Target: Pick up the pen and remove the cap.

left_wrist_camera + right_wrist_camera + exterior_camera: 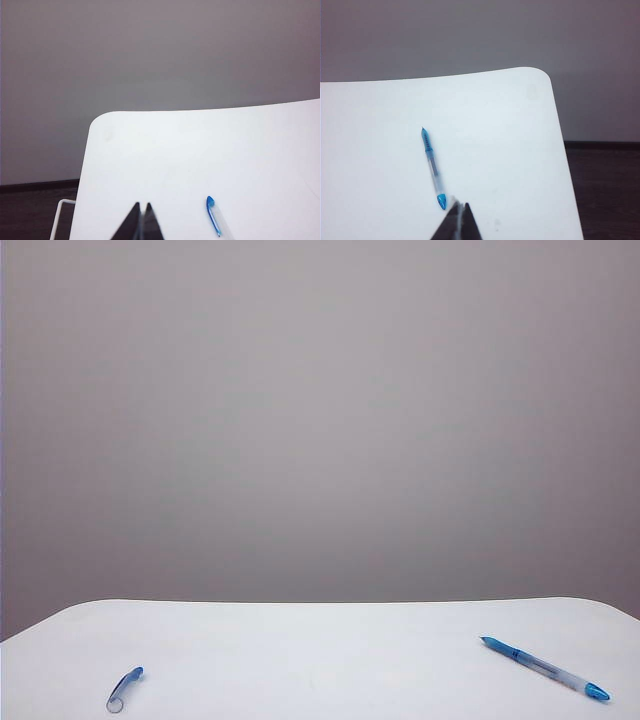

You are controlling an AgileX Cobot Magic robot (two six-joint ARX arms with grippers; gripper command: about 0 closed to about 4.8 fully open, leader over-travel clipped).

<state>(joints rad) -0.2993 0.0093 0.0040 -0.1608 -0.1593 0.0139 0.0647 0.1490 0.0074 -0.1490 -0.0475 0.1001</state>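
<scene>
So, the pen (545,669) and the cap (124,689) are already found lying apart on the white table (320,640): in the exterior view the cap sits down at about 7 o'clock and the pen at about 4 o'clock, well apart from each other. The pen's pointed blue tip is bare, so the uncapping part looks done, as far as can be judged.

No arm is seen in the exterior view at all. The left gripper (142,206) is only caught in its own wrist view, fingers pressed together with nothing between them, and the cap (214,216) is seen lying just beside it, partly cut off by the frame edge. The right gripper (460,206) is likewise pinched together and empty, with the pen (432,166) on the table near it, blue butt end closest to the fingertips, not touching as far as can be told.

What could go wrong from here, probably:
- Both claws are closed, so if a grab is tried without opening first, the pen would just get shoved and rolled.
- The pen is round and slim, so an off-centre pinch could squirt it sideways, maybe toward the table edge.
- The cap is small and light, so it could easily be flicked away by a careless pass.
</scene>
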